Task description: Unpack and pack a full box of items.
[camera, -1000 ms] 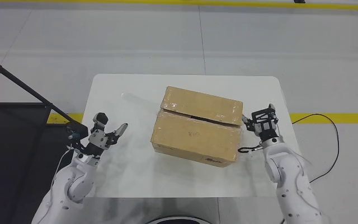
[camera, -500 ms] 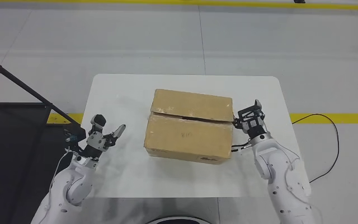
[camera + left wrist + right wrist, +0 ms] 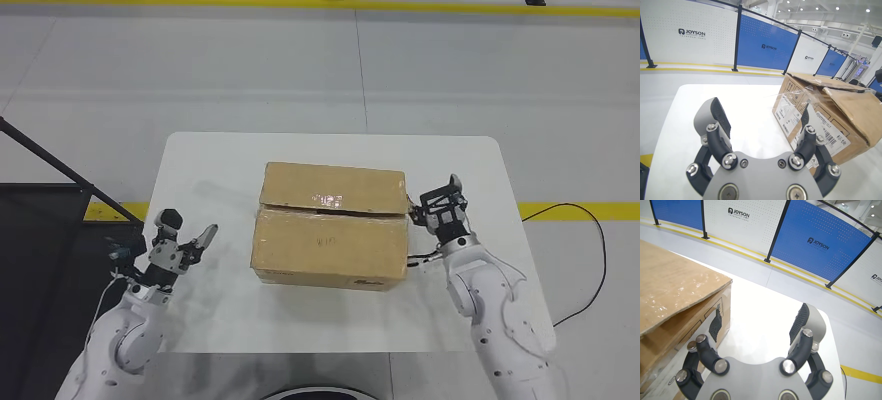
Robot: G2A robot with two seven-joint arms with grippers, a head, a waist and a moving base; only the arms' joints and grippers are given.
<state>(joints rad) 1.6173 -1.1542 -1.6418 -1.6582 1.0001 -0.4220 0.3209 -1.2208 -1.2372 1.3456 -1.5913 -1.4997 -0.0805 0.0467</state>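
Box [image 3: 328,225]: slid toward left edge of tabletop [image 3: 205,165].
Room: grey floor [image 3: 200,70].
Left gripper [image 3: 188,226]: open, empty, at left edge.
Right gripper [image 3: 437,192]: open, empty, beside box.

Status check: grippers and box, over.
Left gripper open, short of the box. Right gripper open at its other end, contact unclear. Flaps down, seam gapped. Nothing between grippers and box.

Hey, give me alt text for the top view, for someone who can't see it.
A cardboard box with its two top flaps folded shut sits in the middle of a white table. The open left gripper is apart from one end of the box, and the open right gripper is close beside the other end.
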